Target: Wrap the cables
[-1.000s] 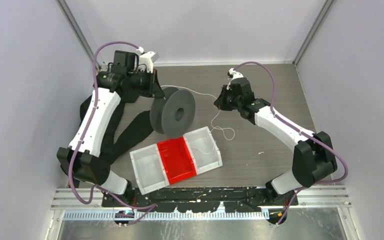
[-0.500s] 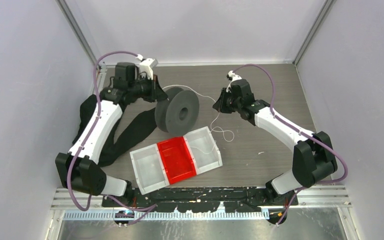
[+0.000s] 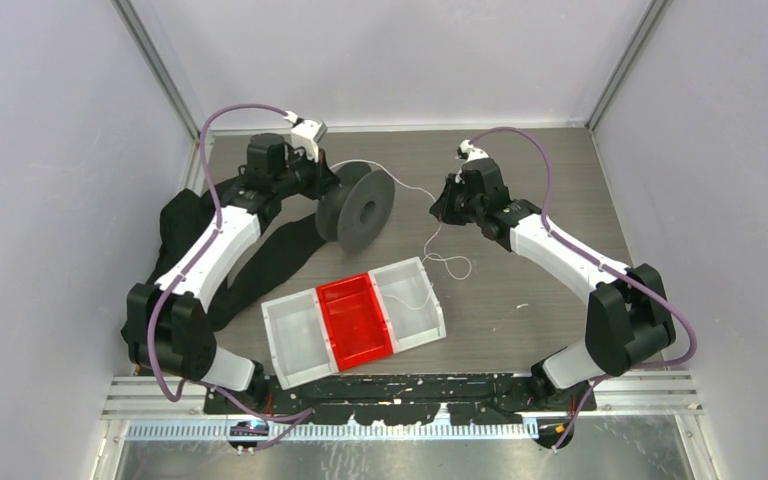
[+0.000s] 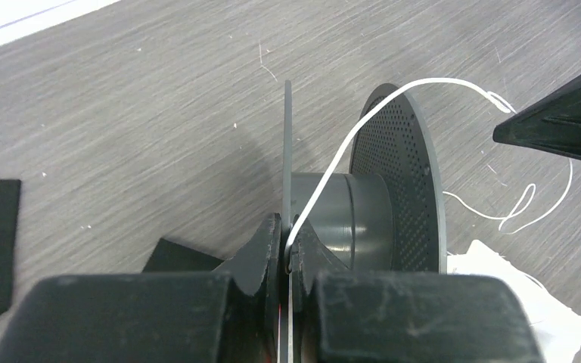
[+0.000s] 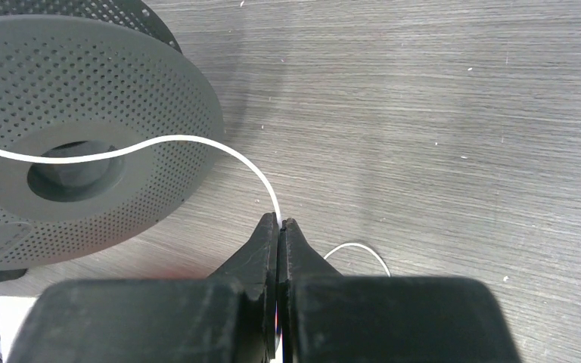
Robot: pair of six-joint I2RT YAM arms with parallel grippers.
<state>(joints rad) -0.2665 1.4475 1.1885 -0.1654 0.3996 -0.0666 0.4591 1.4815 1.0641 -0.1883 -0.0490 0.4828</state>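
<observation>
Cable (image 5: pixel 174 138) clamped in closed right gripper (image 5: pixel 280 224) and closed left gripper (image 4: pixel 290 236) (seemingly pinching spool (image 4: pixel 395 174) flange too).

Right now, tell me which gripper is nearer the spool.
Left. The left gripper pinches the cable at the spool's rim; the right gripper holds the cable off to the spool's right, apart from it.

Robot lab test cell: plain pale walls (image 3: pixel 400 60) box in three sides of a grey wood-grain table (image 3: pixel 540 300), with metal profiles (image 3: pixel 155 60) in the corners. Left arm (image 3: pixel 215 245) and right arm (image 3: pixel 560 250) are bolted to a rail (image 3: pixel 400 385) at the near edge, purple hoses (image 3: pixel 520 135) looping over them. On the table: spool (image 3: pixel 355 205), cable (image 5: pixel 174 137), three-bin tray (image 3: pixel 295 340).
</observation>
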